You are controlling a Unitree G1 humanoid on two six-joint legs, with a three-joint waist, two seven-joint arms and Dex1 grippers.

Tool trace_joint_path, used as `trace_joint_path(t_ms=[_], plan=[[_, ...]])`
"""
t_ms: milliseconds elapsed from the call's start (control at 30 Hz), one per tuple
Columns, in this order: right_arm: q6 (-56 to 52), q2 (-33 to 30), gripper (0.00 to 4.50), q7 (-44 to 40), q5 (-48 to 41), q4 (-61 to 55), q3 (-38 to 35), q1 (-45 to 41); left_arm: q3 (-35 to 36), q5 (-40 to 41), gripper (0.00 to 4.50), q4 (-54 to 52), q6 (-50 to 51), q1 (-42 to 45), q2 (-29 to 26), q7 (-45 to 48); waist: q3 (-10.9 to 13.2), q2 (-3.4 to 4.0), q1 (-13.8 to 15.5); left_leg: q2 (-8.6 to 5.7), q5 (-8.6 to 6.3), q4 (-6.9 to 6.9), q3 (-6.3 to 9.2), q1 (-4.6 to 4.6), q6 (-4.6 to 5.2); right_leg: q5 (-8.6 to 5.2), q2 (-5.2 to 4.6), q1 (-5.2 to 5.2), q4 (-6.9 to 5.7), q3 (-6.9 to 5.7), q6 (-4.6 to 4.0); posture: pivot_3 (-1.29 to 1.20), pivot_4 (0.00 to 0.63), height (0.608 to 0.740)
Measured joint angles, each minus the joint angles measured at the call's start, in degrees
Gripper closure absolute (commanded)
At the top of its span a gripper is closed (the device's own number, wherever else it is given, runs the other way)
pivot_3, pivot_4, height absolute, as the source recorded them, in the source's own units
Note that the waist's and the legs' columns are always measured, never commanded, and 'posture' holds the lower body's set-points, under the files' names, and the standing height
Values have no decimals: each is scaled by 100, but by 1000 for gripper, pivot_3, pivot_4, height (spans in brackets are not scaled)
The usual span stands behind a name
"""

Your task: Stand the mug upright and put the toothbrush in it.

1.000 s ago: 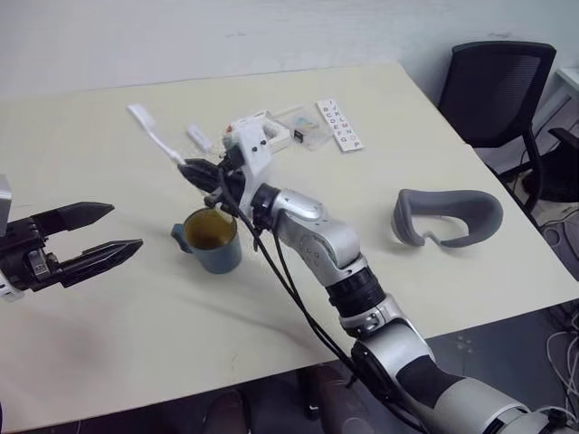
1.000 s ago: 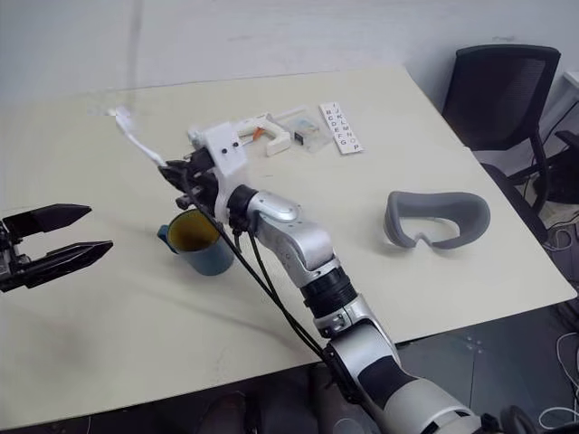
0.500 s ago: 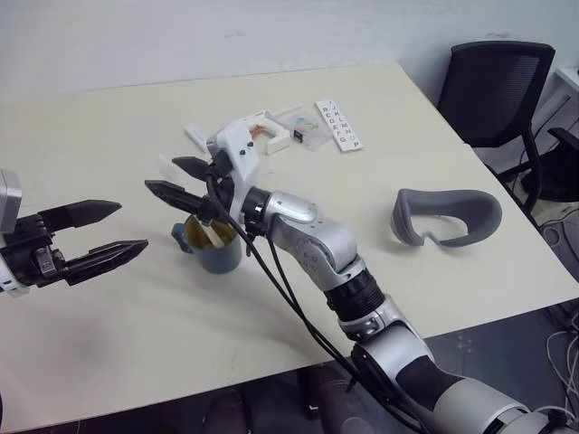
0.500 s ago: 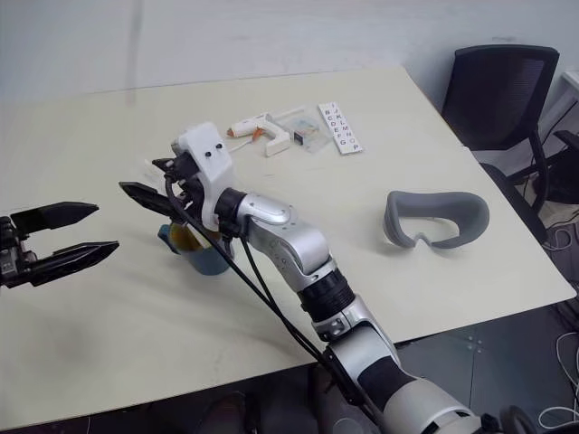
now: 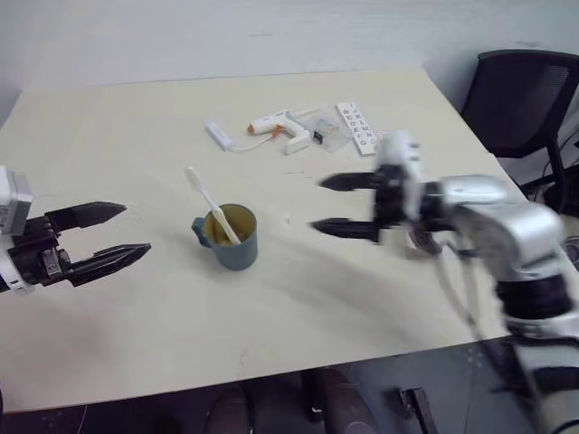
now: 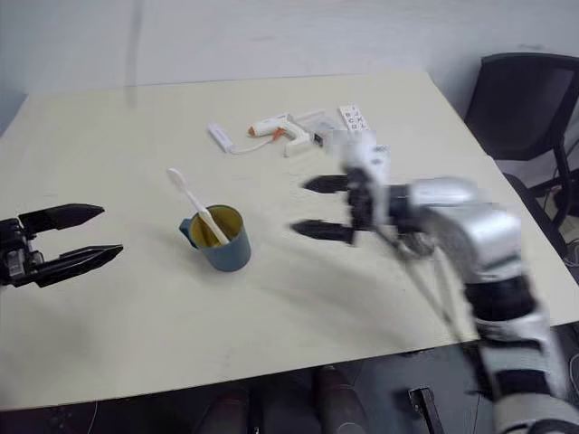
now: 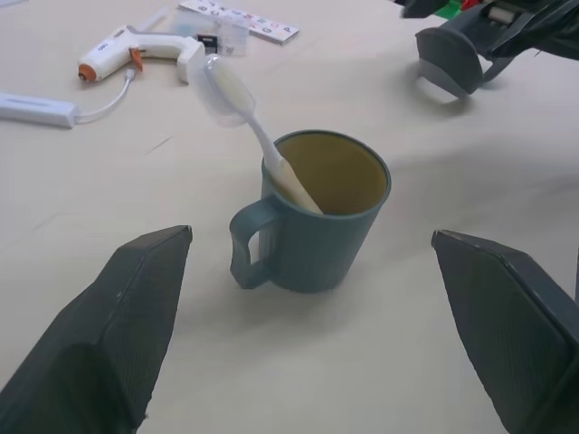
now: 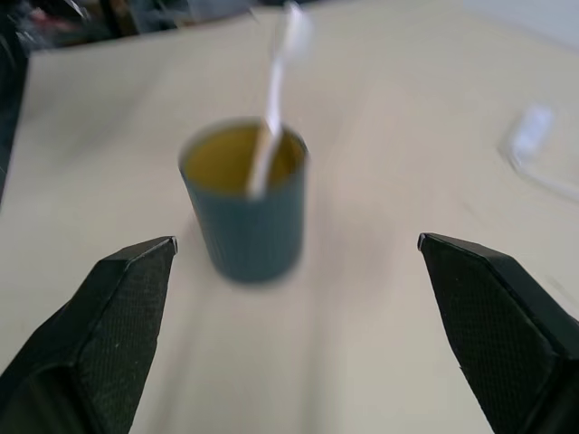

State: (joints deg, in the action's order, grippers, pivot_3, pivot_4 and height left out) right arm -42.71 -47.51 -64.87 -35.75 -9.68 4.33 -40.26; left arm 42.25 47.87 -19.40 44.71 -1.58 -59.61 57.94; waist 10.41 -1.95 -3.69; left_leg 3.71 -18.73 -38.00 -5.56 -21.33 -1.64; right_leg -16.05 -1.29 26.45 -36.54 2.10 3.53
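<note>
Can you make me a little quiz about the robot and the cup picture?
1. True or false: the mug stands upright.
2. What leans inside the mug? A) glue gun B) toothbrush C) white stick
3. Fill in: the right gripper is ___ and holds nothing.

Key: 1 true. 2 B; the glue gun lies farther back on the table. 3 open, like the left gripper.

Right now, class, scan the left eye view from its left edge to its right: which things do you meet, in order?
Left gripper → toothbrush leaning in the mug → glue gun → right gripper → black chair.
</note>
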Motion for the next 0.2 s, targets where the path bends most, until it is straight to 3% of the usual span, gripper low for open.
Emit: trace_joint_path(t_ms=[67, 200], plan=[[-44, -445, 34, -496, -93, -20, -63, 231, -91, -26, 0, -6, -103, 23, -5, 133, 3, 1, -47, 3, 0, 2, -8, 15, -1, 0, 12, -1, -17, 17, 0, 0, 150, 740], [-99, -404, 34, -536, -186, -33, -252, 116, -253, -109, 0, 27, -277, 144, -43, 298, 3, 1, -129, 4, 6, 0, 6, 31, -10, 1, 67, 3, -43, 88, -4, 0, 150, 740]])
